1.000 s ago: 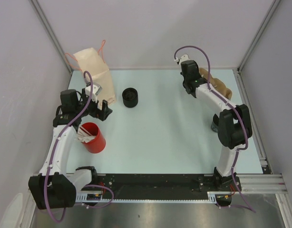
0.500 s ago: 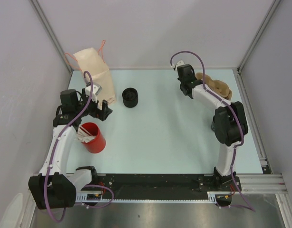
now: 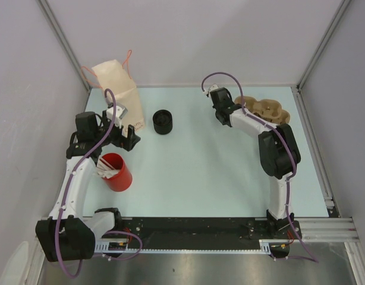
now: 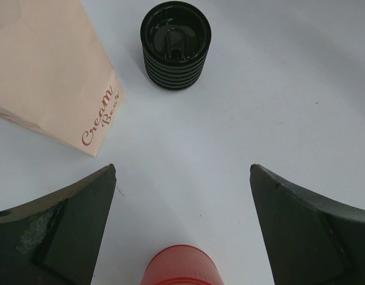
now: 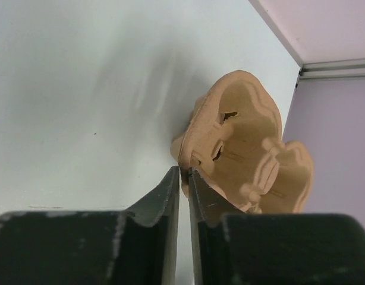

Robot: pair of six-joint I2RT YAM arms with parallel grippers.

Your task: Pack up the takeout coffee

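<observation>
Right pincer (image 5: 183, 173) swung left, toward paper bag (image 3: 120, 95). Jaws nearly closed at cardboard cup tray (image 5: 248, 148) rim; cannot tell if gripping. Tray light, bendy: pinch rim. Left pincer (image 4: 182, 175) wide open.

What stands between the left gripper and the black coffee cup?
Nothing visible does. Only bare table lies between the open left gripper and the black coffee cup. The paper bag stands beside that path, and the red cup is on the gripper's other side.
</observation>
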